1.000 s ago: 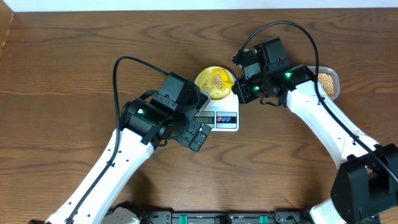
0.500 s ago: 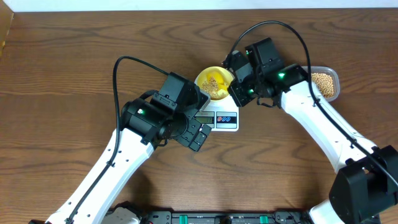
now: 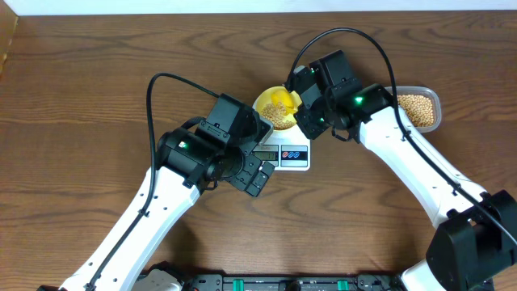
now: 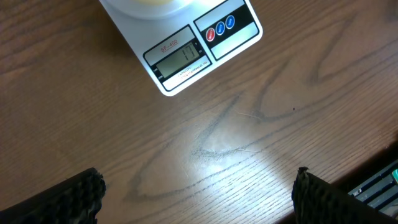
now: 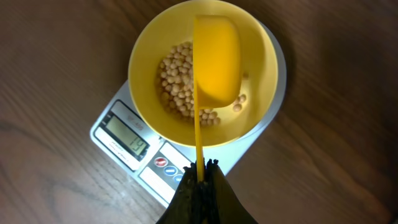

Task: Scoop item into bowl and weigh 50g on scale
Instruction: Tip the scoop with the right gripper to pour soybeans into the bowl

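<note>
Right gripper point(image 5: 199, 180) clamps the scoop point(image 5: 216, 59) handle; tip it slowly over the bowl point(image 5: 146, 56) seated on the scale point(image 4: 200, 48), adding beans point(image 5: 180, 81) gradually while reading the display point(image 5: 124, 138). Left gripper point(image 4: 199, 193), jaws wide, idles in front of the scale

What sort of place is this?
Probably a robot test bench rather than a kitchen: a white left arm and right arm work at a wooden table, and the right gripper holds a yellow scoop over a bowl of beans on a digital kitchen scale.
</note>
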Controlling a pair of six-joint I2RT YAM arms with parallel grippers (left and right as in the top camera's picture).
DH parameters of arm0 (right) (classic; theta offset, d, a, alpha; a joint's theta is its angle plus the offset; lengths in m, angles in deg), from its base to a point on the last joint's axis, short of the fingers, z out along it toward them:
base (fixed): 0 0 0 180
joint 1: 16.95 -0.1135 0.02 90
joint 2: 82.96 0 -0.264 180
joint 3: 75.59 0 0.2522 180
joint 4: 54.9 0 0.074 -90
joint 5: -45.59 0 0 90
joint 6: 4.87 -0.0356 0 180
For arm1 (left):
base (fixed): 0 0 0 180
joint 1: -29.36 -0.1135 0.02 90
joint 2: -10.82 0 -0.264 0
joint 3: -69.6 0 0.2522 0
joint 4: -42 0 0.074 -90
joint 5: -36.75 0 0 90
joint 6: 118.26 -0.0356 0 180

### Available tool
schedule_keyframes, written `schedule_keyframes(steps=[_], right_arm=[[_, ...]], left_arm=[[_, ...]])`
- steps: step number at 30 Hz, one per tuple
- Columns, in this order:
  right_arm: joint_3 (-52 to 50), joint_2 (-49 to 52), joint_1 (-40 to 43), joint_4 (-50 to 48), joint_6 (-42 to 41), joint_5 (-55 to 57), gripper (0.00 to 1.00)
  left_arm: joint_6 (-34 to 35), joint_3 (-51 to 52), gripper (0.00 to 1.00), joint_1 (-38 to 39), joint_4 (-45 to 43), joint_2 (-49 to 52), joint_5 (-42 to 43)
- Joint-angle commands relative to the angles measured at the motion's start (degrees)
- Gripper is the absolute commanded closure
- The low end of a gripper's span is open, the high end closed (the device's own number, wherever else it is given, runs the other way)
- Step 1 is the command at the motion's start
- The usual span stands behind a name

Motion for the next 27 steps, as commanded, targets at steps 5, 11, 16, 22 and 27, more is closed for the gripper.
schedule_keyframes(steps=[5,11,16,22,27], right_arm=[[1.8,0.4,-1.3,-0.2,3.6,3.5,0.99],[2.4,0.4,-2.1,-0.5,5.2,5.0,0.99],[3.9,0.4,-2.3,-0.5,6.6,6.5,0.99],[4.6,0.4,-2.3,-0.1,8.1,6.5,0.99],[4.6,0.4,-2.6,0.3,8.4,6.5,0.99]], left_arm=[[-0.1,-0.7,0.02,0.1,0.1,-0.5,-0.2],[-0.1,-0.7,0.02,0.1,0.1,-0.5,-0.2],[-0.1,-0.7,0.02,0.1,0.1,-0.5,-0.2],[-0.1,-0.7,0.02,0.1,0.1,-0.5,-0.2],[-0.1,-0.7,0.02,0.1,0.1,-0.5,-0.2]])
